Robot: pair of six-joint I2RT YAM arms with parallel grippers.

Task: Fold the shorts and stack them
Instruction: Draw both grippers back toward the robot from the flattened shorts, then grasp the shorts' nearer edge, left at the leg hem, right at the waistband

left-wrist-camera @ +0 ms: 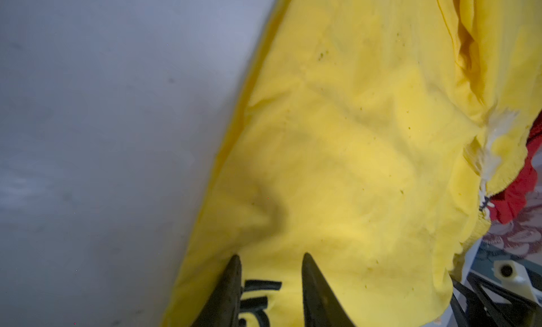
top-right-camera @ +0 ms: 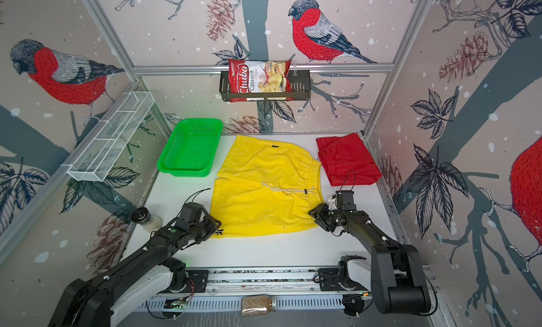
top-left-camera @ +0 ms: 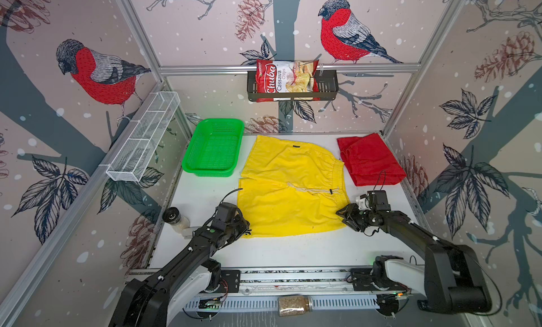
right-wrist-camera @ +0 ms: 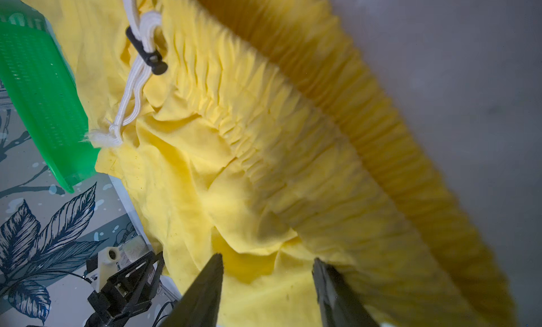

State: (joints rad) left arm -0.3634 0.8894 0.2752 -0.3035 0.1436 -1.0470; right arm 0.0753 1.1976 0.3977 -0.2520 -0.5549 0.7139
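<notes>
One white, smooth table (top-left-camera: 293, 252) is carrying two pairs of soft cloth shorts. The yellow shorts (top-left-camera: 287, 193) are lying spread flat in the middle of the table and are slightly wrinkled. In both top views their gathered elastic waist is pointing right and the two legs left. The red shorts (top-left-camera: 369, 161) are lying folded into a rough rectangle at the far right corner, just beside the yellow waist. One green basket (top-left-camera: 205, 172) of plastic mesh, rectangular with rounded corners, is standing at the far left, just beside the yellow pair.

Two black end effectors are working at the near edge of the yellow shorts. The left end effector (left-wrist-camera: 271, 255) is standing partly open, its pointed fingers pressing on the hem corner with the black logo (left-wrist-camera: 261, 286) between them. The right end effector (right-wrist-camera: 267, 257) is standing wider open astride the near waist corner. Whether either one is pinching cloth, I cannot tell. One white woven drawstring (right-wrist-camera: 148, 20) is lying on the waist.
</notes>
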